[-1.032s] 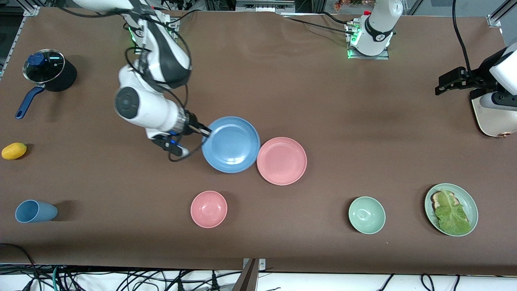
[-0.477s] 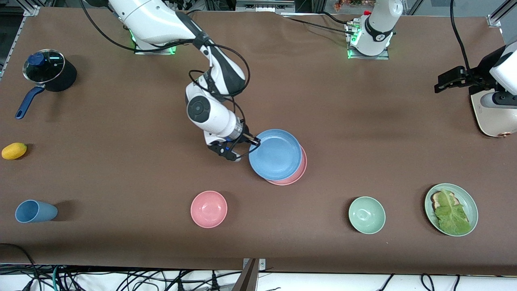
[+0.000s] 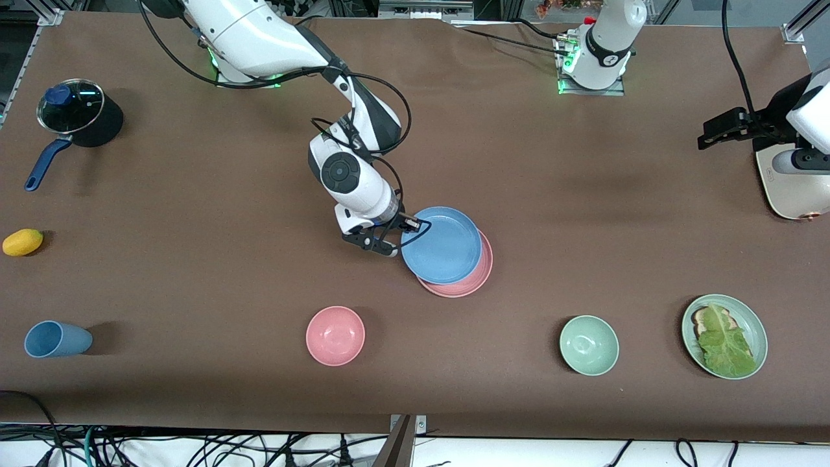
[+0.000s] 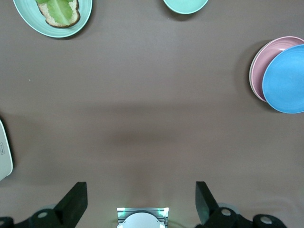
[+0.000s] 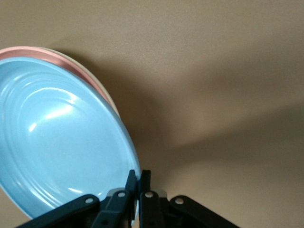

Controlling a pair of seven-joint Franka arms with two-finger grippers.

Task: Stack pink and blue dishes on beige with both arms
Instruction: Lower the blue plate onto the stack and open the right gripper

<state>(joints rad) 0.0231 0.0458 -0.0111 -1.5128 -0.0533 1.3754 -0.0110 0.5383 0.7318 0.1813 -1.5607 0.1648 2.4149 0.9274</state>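
Observation:
My right gripper (image 3: pixel 410 225) (image 5: pixel 139 175) is shut on the rim of the light blue plate (image 3: pixel 444 245) (image 5: pixel 57 137). The blue plate lies over the pink plate (image 3: pixel 476 279) (image 5: pixel 47 53), shifted a little toward the right arm's end of the table, so a pink crescent shows. Just under the pink rim, the right wrist view shows a thin cream edge of the beige plate (image 5: pixel 108 95); the front view hides it. My left gripper (image 3: pixel 720 130) (image 4: pixel 141 202) waits open and empty above the left arm's end of the table. From there the two plates (image 4: pixel 287 78) show far off.
Nearer the front camera stand a pink bowl (image 3: pixel 335 335), a green bowl (image 3: pixel 589 345) and a pale green plate with lettuce (image 3: pixel 724 335). A blue cup (image 3: pixel 55 339), a yellow fruit (image 3: pixel 23 242) and a lidded pot (image 3: pixel 78 117) occupy the right arm's end. A white appliance (image 3: pixel 791 188) sits below the left gripper.
My right arm has carried the blue plate from beside the pink plate to over it, then lowered it slightly. The left arm has not moved.

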